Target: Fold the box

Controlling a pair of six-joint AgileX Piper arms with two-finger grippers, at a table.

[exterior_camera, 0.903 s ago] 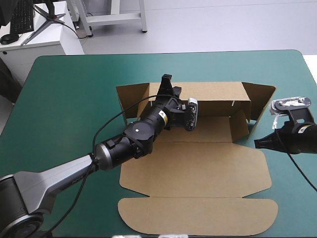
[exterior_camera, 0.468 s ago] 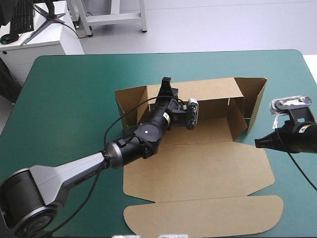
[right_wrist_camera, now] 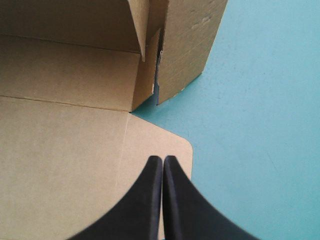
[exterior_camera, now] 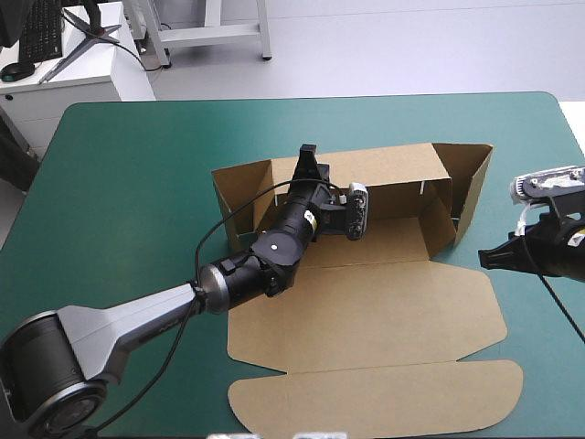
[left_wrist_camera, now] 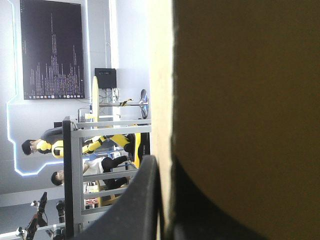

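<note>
Left fingers (left_wrist_camera: 140,200) pinched the box's (exterior_camera: 366,311) back wall (exterior_camera: 384,169) upright; your right fingers (right_wrist_camera: 150,200) pressed together. Side flaps (exterior_camera: 471,183) weren't tucked yet.

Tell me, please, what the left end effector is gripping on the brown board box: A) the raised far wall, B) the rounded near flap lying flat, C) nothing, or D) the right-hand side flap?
A, since the left end effector sits atop the raised far wall of the brown board box, its black fingers pinching that wall's edge.
</note>
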